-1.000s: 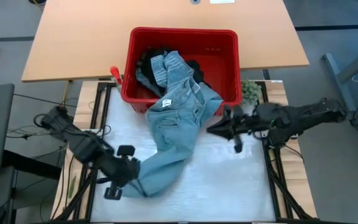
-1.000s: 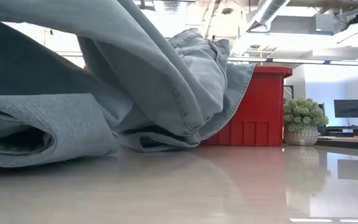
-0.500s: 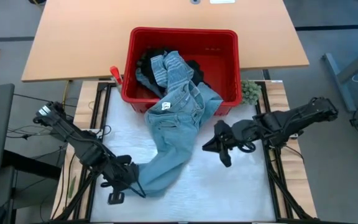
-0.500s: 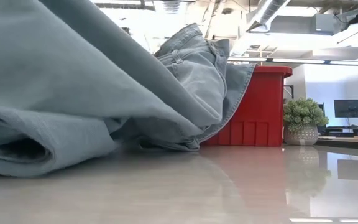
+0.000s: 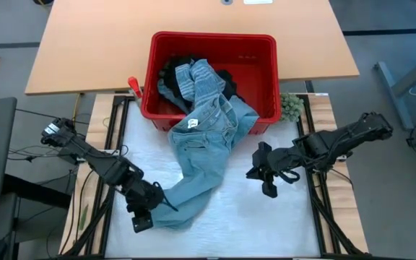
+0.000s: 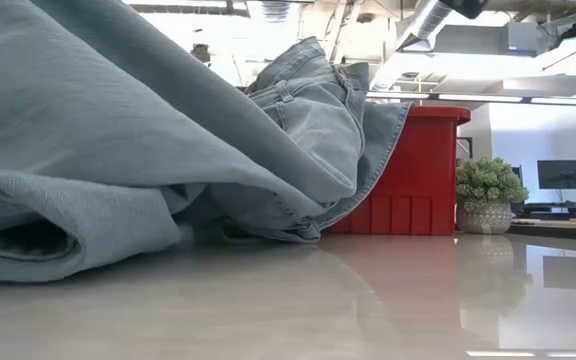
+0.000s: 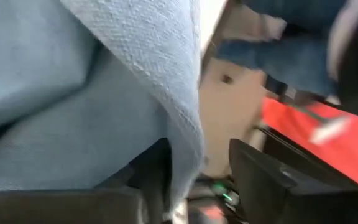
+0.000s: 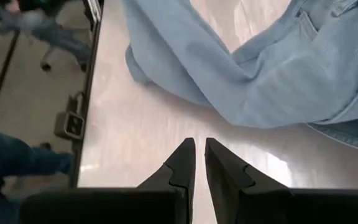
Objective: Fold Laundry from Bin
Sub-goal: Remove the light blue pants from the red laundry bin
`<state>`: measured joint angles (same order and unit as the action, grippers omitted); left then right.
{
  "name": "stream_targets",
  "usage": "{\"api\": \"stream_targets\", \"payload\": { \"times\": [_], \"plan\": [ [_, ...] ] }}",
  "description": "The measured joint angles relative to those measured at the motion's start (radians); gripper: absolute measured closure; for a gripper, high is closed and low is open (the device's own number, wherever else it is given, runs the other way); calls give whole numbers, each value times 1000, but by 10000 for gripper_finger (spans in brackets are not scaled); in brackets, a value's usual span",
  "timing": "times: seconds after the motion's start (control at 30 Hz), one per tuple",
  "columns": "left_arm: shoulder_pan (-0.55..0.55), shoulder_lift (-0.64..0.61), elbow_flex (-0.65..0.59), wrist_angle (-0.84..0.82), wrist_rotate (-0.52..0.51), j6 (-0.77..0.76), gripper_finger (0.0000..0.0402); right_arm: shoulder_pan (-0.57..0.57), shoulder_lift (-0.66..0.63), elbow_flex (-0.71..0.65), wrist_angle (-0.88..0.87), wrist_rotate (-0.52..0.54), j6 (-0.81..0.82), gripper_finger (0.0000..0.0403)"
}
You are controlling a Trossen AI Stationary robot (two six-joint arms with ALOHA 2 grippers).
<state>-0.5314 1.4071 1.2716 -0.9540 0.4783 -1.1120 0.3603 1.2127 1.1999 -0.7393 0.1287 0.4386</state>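
Observation:
Light-blue denim jeans (image 5: 206,137) hang by their waist over the near rim of the red bin (image 5: 260,50). One leg runs across the table to its near left. Black garments (image 5: 170,72) lie in the bin behind them. My left gripper (image 5: 149,211) is at that leg's end, fingers spread, with the cloth's edge (image 7: 188,143) between them. My right gripper (image 5: 253,173) hovers shut and tipped down over bare table, right of the jeans (image 8: 278,68), with nothing between its fingers (image 8: 199,163). My left gripper has the leg end's edge (image 7: 185,162) lying between its spread fingers, against the inner side of one finger (image 7: 151,177). The other finger (image 7: 272,180) stands clear of the cloth. The leg end is still raised off the table (image 6: 28,240).
A small green plant (image 5: 290,107) stands right of the bin's near corner. An orange-handled item (image 5: 133,87) sits at the bin's left. Bare table (image 5: 266,224) stretches to the near right. A wooden desk (image 5: 85,43) lies beyond the bin.
My left gripper has sunk and rolled at the leg end. The raised part of the leg has come down somewhat but still rises from the table to my left gripper. My right gripper has tipped downward and moved down and toward the table's near edge.

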Motion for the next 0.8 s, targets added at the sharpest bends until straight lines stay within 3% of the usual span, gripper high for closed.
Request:
{"api": "stream_targets", "payload": {
  "times": [0.3,0.4,0.63,0.7,0.8],
  "plan": [
    [88,0,8,86,227,-64,212,0,0,0,-79,-37,-29,337],
    [124,0,43,86,229,-22,212,0,0,0,-83,-48,-29,337],
    [261,-1,139,86,70,260,212,0,0,0,-83,-48,7,337],
    [303,-1,158,93,-41,361,212,0,0,0,-83,-48,21,337],
    [354,-2,172,138,-299,530,212,0,3,0,-80,-48,38,337]
  ]
}}
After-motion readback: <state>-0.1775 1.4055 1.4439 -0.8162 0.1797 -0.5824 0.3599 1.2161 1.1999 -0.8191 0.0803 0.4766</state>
